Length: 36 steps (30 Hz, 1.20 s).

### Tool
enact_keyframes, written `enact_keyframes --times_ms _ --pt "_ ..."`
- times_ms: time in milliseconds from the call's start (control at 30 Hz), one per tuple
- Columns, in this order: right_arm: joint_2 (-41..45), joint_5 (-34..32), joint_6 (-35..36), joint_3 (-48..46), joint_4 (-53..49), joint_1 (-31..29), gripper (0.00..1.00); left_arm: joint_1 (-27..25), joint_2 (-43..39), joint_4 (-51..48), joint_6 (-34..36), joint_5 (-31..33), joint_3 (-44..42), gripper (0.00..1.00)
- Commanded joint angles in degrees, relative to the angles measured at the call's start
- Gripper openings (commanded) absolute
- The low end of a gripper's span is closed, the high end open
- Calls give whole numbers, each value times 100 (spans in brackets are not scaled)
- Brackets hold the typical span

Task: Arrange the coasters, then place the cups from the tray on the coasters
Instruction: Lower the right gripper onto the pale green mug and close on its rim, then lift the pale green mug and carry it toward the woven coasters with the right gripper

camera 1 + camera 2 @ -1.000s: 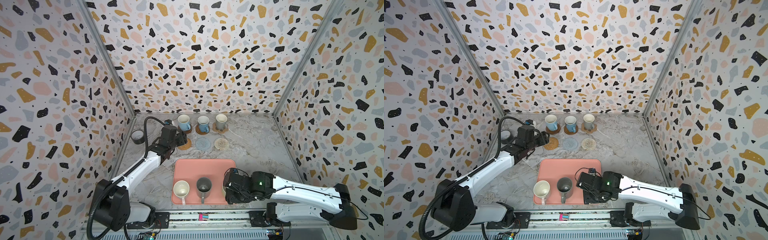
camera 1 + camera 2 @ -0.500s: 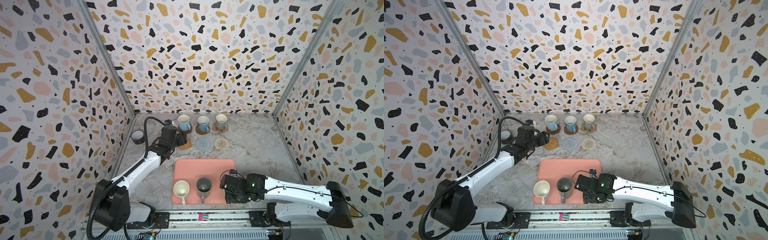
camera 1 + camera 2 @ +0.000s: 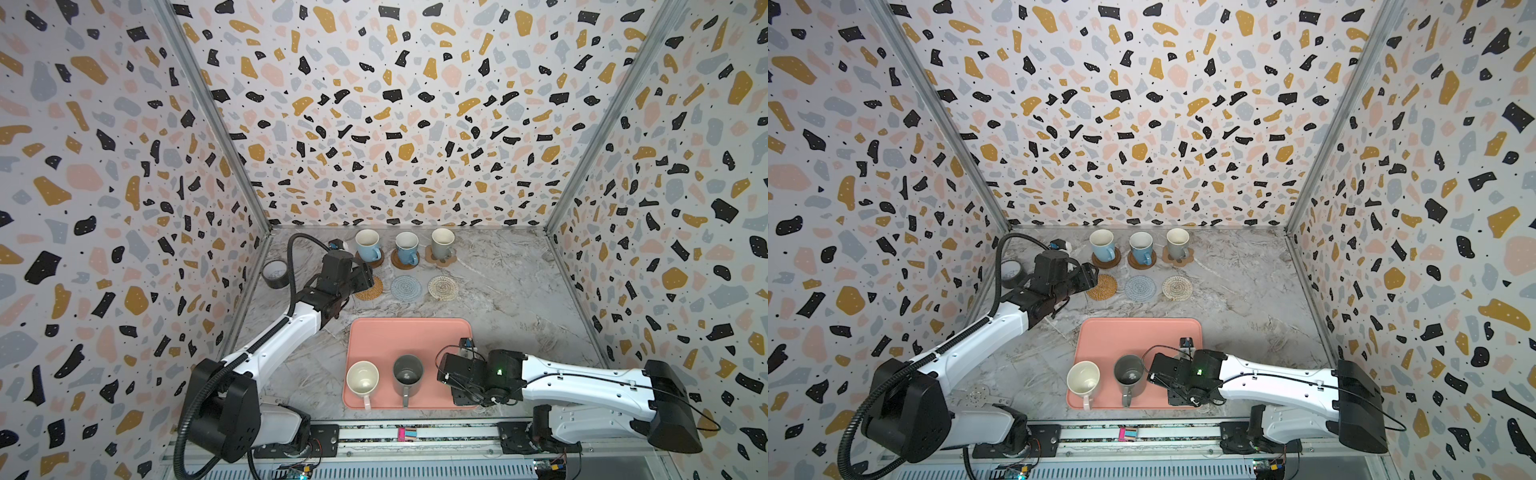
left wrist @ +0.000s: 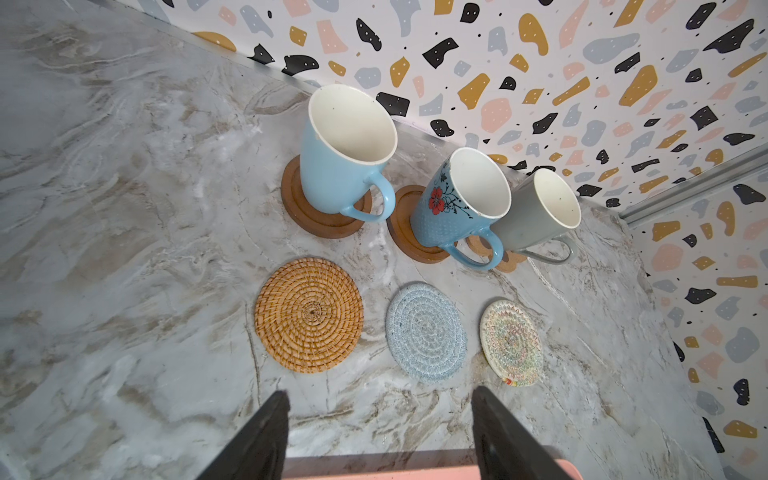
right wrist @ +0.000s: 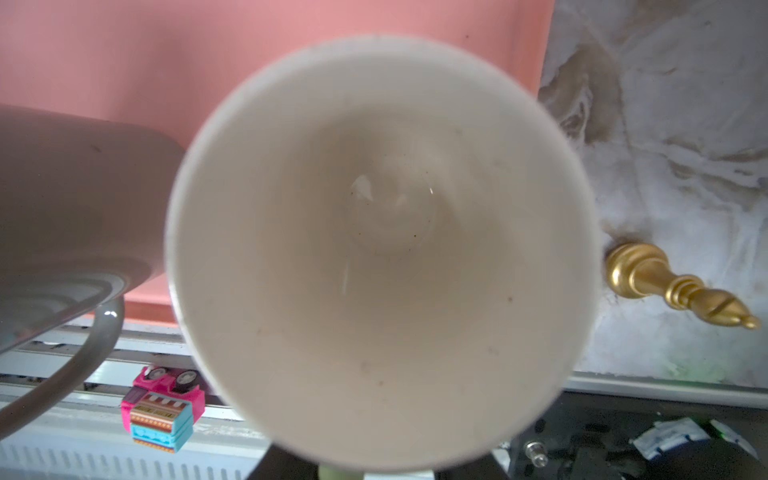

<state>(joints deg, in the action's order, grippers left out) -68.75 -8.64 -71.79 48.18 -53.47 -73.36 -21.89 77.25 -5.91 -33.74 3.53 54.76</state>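
Light blue (image 3: 368,245), deeper blue (image 3: 406,248) and grey-beige (image 3: 441,244) cups stand on coasters in the back row. In front lie bare rattan (image 4: 309,313), pale blue (image 4: 426,332) and cream (image 4: 511,343) coasters. The pink tray (image 3: 409,332) holds a pale cup (image 3: 362,380) and a dark grey cup (image 3: 407,372). My left gripper (image 4: 380,399) hangs open beside the rattan coaster. My right gripper (image 3: 461,370) sits over the tray's right front corner, right above a cream-lined cup (image 5: 382,249) with a light green edge. That cup hides the jaws.
A dark grey tape roll (image 3: 274,274) lies by the left wall. A gold chess piece (image 5: 673,286) lies on the marble just off the tray's right edge. A small pink and teal toy (image 3: 406,433) sits on the front rail. Patterned walls close three sides.
The right arm has drawn in a little to the left, its gripper staying over the tray's right front corner. The left arm has not moved.
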Motion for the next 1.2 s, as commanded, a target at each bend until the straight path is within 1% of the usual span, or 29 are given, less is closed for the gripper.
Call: enact_keyframes --times_ms 0,333,600,767,933,1167 --pt "2 -312 136 -80 -13 24 40 23 -106 69 7 -8 -18 70" --pt "-82 -451 558 -176 332 93 33 25 -166 29 16 29 -40 71" --pt "-198 -558 804 -209 370 169 27 27 -176 11 7 25 -89 71" --pt "-263 -663 937 -195 373 213 22 26 -187 -12 33 32 -67 70" --pt "-295 -770 1076 -187 406 225 13 28 -202 -48 43 49 -53 71" --pt "-194 -1009 1354 -66 339 218 9 36 -244 -76 43 84 -53 71"
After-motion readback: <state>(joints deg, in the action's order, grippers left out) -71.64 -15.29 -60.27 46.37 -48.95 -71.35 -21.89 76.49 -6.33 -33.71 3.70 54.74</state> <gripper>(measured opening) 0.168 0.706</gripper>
